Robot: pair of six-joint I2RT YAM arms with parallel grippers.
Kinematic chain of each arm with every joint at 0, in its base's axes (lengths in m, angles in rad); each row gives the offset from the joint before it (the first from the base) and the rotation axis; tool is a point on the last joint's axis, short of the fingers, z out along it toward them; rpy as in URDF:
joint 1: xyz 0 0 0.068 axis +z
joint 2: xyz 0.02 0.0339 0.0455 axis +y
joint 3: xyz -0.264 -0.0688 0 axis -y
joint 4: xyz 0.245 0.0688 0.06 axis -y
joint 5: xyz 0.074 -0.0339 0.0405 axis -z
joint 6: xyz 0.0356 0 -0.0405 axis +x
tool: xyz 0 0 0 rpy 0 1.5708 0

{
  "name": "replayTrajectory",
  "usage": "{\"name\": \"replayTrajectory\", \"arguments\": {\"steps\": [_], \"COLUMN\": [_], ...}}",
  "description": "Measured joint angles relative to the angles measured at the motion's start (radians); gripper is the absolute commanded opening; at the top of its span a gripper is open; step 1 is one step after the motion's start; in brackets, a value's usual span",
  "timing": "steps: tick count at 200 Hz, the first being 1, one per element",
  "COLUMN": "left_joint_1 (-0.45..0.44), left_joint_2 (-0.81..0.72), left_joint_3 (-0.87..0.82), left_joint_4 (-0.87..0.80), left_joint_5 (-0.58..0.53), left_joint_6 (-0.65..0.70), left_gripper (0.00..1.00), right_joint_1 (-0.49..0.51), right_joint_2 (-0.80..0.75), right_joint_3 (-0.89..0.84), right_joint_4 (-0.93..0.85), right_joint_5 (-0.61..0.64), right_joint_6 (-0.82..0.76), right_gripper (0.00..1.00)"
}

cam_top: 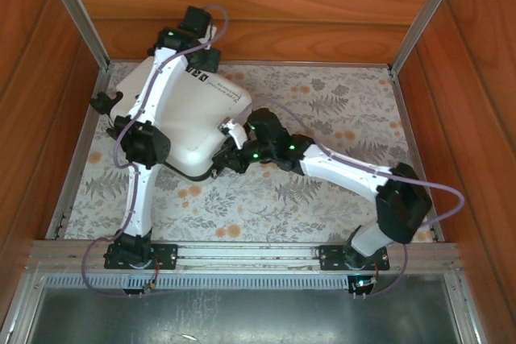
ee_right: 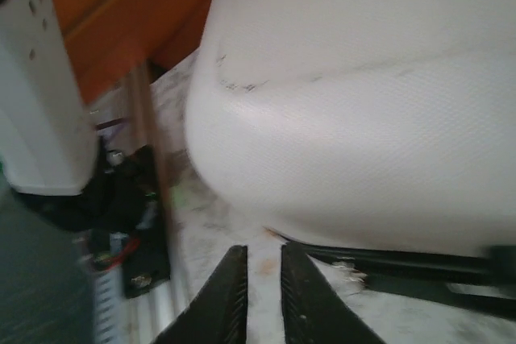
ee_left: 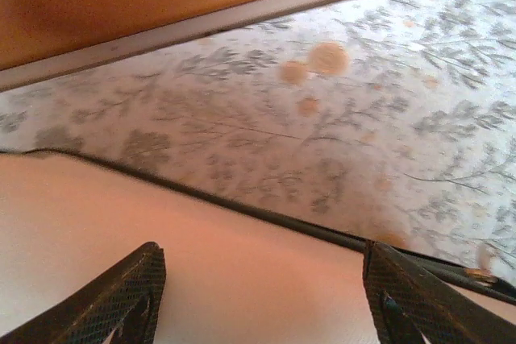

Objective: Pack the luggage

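Left gripper: I am holding the left gripper (ee_left: 262,257) with its black fingers spread wide and gripping nothing, over the case's 12 o'clock edge, probably to press the lid down.
Luggage: the small white hard-shell suitcase (cam_top: 193,110) with rounded corners and black trim is lying flat, seemingly shut, on the floral-patterned table cloth (cam_top: 322,118), toward 10 o'clock from the table's middle.
Right gripper: I am pointing the right gripper (ee_right: 260,262) at the case's 5 o'clock corner, fingers a slit apart and empty, just beside the trim. I judge that this narrow set suits catching a zipper pull.
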Motion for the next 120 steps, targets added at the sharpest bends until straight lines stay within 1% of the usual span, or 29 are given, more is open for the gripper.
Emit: {"name": "replayTrajectory", "arguments": {"steps": [20, 38, 44, 52, 67, 79, 96, 109, 120], "left_joint_1": [-0.011, -0.008, -0.007, -0.005, -0.003, -0.001, 0.002, 0.002, 0.003], "left_joint_2": [0.015, 0.002, -0.012, -0.037, -0.119, -0.237, -0.458, -0.674, -0.877], "left_joint_3": [0.02, 0.043, 0.043, 0.037, 0.002, -0.076, -0.231, -0.417, -0.616], "left_joint_4": [0.0, -0.034, -0.056, -0.086, -0.113, -0.117, -0.109, -0.067, -0.007], "left_joint_5": [0.0, -0.064, -0.094, -0.142, -0.233, -0.312, -0.426, -0.512, -0.584], "left_joint_6": [0.007, -0.003, -0.013, -0.034, -0.078, -0.126, -0.2, -0.256, -0.305], "left_gripper": [0.71, 0.72, 0.73, 0.73, 0.74, 0.74, 0.76, 0.77, 0.78], "right_joint_1": [-0.014, -0.021, -0.024, -0.034, -0.074, -0.141, -0.243, -0.297, -0.32], "right_joint_2": [-0.126, -0.244, -0.28, -0.325, -0.377, -0.385, -0.354, -0.308, -0.254], "right_joint_3": [-0.095, -0.179, -0.207, -0.243, -0.295, -0.327, -0.375, -0.41, -0.425], "right_joint_4": [0.029, 0.041, 0.046, 0.05, 0.061, 0.081, 0.157, 0.23, 0.291], "right_joint_5": [0.116, 0.23, 0.262, 0.295, 0.305, 0.282, 0.217, 0.168, 0.124], "right_joint_6": [0.032, 0.075, 0.096, 0.117, 0.184, 0.254, 0.365, 0.439, 0.492], "right_gripper": [0.38, 0.56, 0.61, 0.63, 0.64, 0.64, 0.65, 0.65, 0.65]}}
